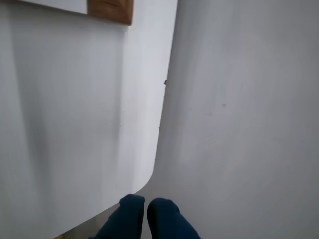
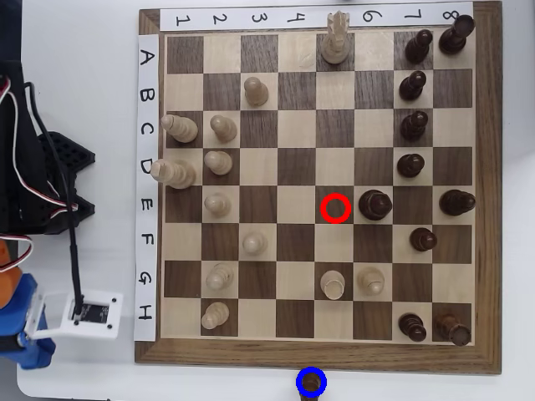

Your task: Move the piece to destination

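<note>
In the overhead view a small dark brown pawn, the piece (image 2: 311, 384), stands off the board inside the blue ring, the destination (image 2: 311, 371), at the table's near edge below column 5. My gripper (image 2: 25, 341) is folded back at the far left, well away from the piece. In the wrist view its two blue fingertips (image 1: 145, 215) come in from the bottom edge, pressed close together with nothing between them. Neither the piece nor the ring shows in the wrist view.
The chessboard (image 2: 150, 355) fills most of the overhead view, with pale pieces on the left half and dark ones on the right. A red ring (image 2: 335, 197) marks square E5. The wrist view shows the table's rounded corner (image 1: 144, 181) and a board corner (image 1: 112, 10).
</note>
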Robot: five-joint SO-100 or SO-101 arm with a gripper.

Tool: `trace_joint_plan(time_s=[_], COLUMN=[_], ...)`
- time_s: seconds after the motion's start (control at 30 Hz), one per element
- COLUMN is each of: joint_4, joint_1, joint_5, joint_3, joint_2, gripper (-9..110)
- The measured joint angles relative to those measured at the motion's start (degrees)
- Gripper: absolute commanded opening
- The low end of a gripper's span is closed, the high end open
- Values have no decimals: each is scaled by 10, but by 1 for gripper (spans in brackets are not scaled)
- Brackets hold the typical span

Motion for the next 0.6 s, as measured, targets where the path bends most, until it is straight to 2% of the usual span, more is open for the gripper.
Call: trace_joint_plan(time_s=[0.27, 0.6], joint_4=[8, 116], joint_1=[7, 7], joint_5=[-8, -20], joint_3=[73, 77], joint_2=[69, 168], gripper=[0, 0])
